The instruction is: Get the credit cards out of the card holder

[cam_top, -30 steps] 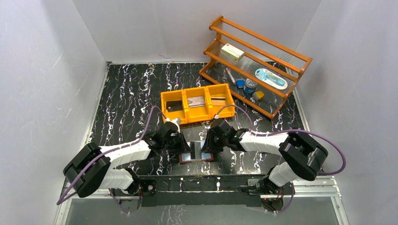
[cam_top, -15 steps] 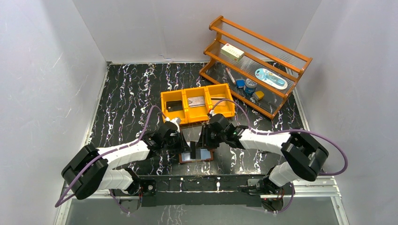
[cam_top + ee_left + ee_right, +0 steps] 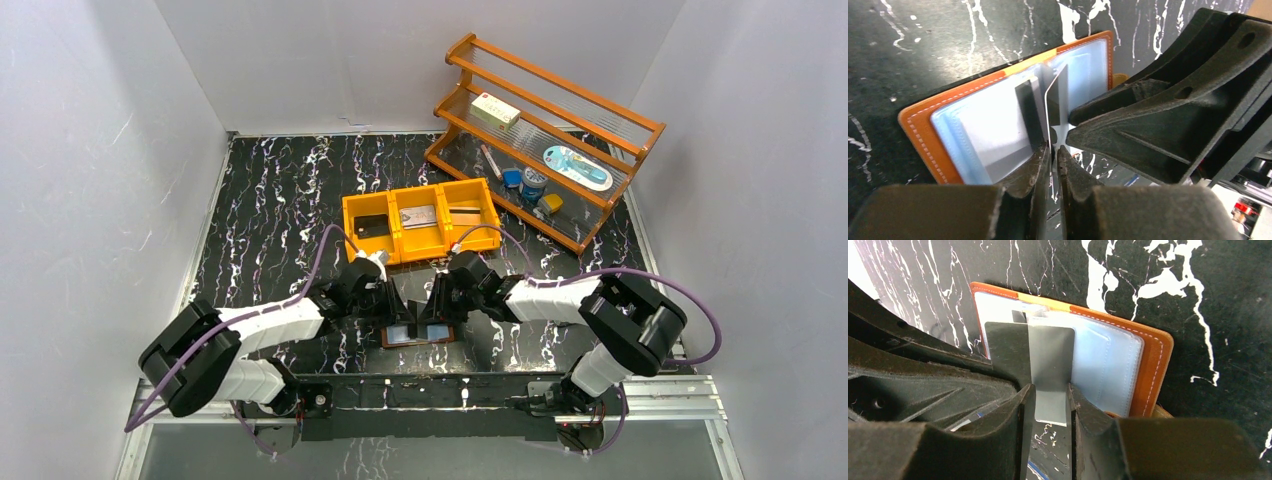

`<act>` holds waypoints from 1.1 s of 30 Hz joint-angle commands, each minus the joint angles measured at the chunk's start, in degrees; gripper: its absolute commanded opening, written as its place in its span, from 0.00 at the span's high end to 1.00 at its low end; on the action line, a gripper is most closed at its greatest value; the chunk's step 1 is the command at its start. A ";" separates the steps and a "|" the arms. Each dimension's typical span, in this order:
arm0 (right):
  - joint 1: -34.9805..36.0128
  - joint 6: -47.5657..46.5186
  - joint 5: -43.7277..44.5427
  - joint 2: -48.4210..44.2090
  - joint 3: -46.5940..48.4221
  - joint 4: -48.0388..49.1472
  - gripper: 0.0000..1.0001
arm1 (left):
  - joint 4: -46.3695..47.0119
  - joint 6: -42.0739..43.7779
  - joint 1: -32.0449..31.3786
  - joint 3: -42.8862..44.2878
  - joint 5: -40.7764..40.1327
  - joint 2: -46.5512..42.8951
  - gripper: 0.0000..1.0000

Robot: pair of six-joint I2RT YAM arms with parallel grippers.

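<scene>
The brown card holder (image 3: 420,336) lies open on the black marble table near the front edge, its pale blue sleeves facing up (image 3: 923,130) (image 3: 1153,365). A silvery-grey credit card (image 3: 1058,95) with a dark stripe stands up out of the middle sleeves (image 3: 1050,355). My left gripper (image 3: 398,308) is closed down on the card's thin lower edge (image 3: 1053,149). My right gripper (image 3: 432,308) is open just right of the card, its fingers framing the card's face (image 3: 1050,392), with nothing pinched.
An orange three-compartment bin (image 3: 346,212) behind the wallet holds a card in each compartment. A wooden rack (image 3: 560,100) with small items stands at the back right. White walls close in both sides.
The right gripper moved up and left toward the card, then settled back lower over the wallet. The left gripper stayed closed at the wallet's middle.
</scene>
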 commanded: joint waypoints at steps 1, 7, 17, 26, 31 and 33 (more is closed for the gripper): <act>0.33 1.21 1.38 1.25 -2.53 -0.51 0.63 | 6.39 -2.51 -0.32 -0.48 4.66 1.25 0.89; 0.33 1.14 1.37 1.36 -2.70 -0.58 0.63 | 7.90 -2.95 -0.32 -0.38 5.37 3.02 0.88; 0.20 0.65 2.49 1.18 -2.11 -2.09 0.64 | -0.64 -0.95 -0.32 1.27 -1.02 -1.30 1.00; 0.05 -0.81 4.11 0.10 -0.50 -5.11 0.64 | -9.18 2.17 -0.27 4.58 -5.16 -5.69 1.00; -0.02 -5.51 5.42 -4.22 2.36 -7.32 0.63 | -15.21 4.40 -0.31 7.04 -9.21 -9.35 1.00; -0.02 -6.93 5.73 -5.83 3.52 -7.95 0.62 | -16.95 5.07 -0.24 7.47 -11.10 -11.05 1.00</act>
